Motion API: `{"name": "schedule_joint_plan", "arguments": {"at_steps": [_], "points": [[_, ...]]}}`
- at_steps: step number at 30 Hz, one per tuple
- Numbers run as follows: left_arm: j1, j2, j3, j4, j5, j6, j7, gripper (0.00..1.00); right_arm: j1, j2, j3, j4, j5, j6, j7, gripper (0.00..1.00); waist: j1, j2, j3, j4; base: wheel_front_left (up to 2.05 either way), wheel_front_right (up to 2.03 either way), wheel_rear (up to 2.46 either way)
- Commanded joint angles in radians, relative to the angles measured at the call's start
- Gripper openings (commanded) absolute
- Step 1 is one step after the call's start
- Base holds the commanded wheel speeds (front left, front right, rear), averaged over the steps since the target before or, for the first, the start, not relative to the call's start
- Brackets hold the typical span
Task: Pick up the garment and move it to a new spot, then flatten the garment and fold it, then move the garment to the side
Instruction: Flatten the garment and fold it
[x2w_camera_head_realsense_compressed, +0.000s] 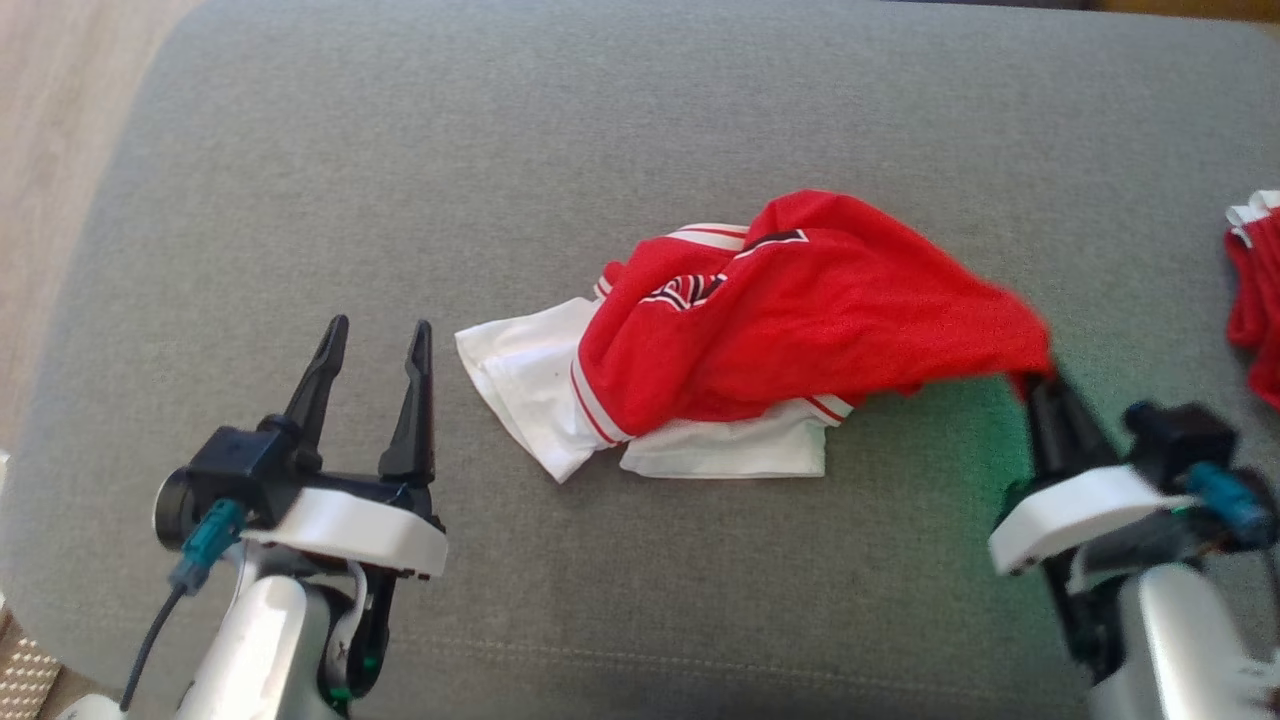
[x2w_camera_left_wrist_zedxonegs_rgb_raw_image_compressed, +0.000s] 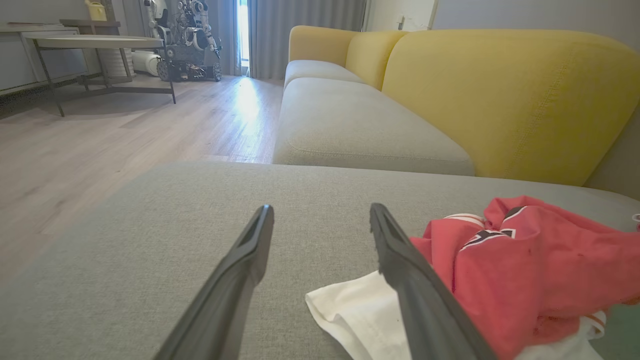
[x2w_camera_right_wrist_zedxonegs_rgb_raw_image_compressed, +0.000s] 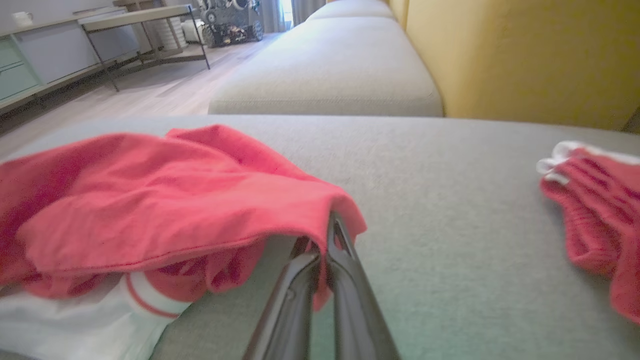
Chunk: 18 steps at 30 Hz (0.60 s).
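Note:
A crumpled red and white garment (x2w_camera_head_realsense_compressed: 760, 340) lies in the middle of the grey cushion (x2w_camera_head_realsense_compressed: 640, 120). Its right red edge is stretched toward my right gripper (x2w_camera_head_realsense_compressed: 1040, 375), which is shut on that edge and lifts it slightly. The right wrist view shows the red cloth (x2w_camera_right_wrist_zedxonegs_rgb_raw_image_compressed: 175, 195) pinched between the fingertips (x2w_camera_right_wrist_zedxonegs_rgb_raw_image_compressed: 332, 235). My left gripper (x2w_camera_head_realsense_compressed: 378, 335) hovers open just left of the garment's white corner (x2w_camera_head_realsense_compressed: 505, 370), touching nothing. From the left wrist, the garment (x2w_camera_left_wrist_zedxonegs_rgb_raw_image_compressed: 525, 260) lies to the right of the open fingers (x2w_camera_left_wrist_zedxonegs_rgb_raw_image_compressed: 395, 250).
A second red and white piece of cloth (x2w_camera_head_realsense_compressed: 1258, 290) lies at the cushion's right edge, also seen as the cloth (x2w_camera_right_wrist_zedxonegs_rgb_raw_image_compressed: 600, 210) from the right wrist. A yellow sofa back (x2w_camera_left_wrist_zedxonegs_rgb_raw_image_compressed: 500, 95) rises behind. Wooden floor (x2w_camera_left_wrist_zedxonegs_rgb_raw_image_compressed: 125, 130) and a table (x2w_camera_left_wrist_zedxonegs_rgb_raw_image_compressed: 95, 42) lie to the left.

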Motion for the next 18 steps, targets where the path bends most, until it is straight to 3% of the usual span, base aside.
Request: {"name": "schedule_joint_plan", "arguments": {"at_steps": [1, 8, 16, 17, 18], "points": [[-0.041, 0.013, 0.039, -0.036, 0.012, -0.003, -0.012, 1.0, -0.036, -0.004, 0.009, -0.049, -0.011, -0.001, -0.005, 0.0, 0.0, 0.0, 0.004, -0.008, 0.0, 0.0, 0.0], [-0.052, 0.006, 0.055, -0.047, 0.025, -0.013, -0.012, 1.0, -0.057, -0.004, -0.131, -0.11, -0.044, -0.001, 0.023, 0.0, 0.0, 0.0, 0.03, -0.033, 0.0, 0.0, 0.0], [-0.066, -0.005, 0.068, -0.041, 0.038, -0.027, -0.012, 1.0, -0.055, -0.004, -0.165, 0.037, -0.023, -0.001, 0.055, 0.0, 0.0, 0.0, 0.059, -0.046, 0.0, 0.0, 0.0], [-0.066, -0.006, 0.07, -0.039, 0.039, -0.028, -0.012, 1.0, -0.057, -0.004, -0.162, 0.059, -0.021, -0.001, 0.06, 0.18, 0.0, 0.0, 0.059, -0.048, 0.0, 0.0, 0.0], [-0.066, -0.007, 0.072, -0.037, 0.04, -0.03, -0.012, 1.0, -0.059, -0.004, -0.159, 0.076, -0.017, -0.001, 0.06, 0.48, 0.0, 0.0, 0.057, -0.049, 0.0, 0.0, 0.0]]}}
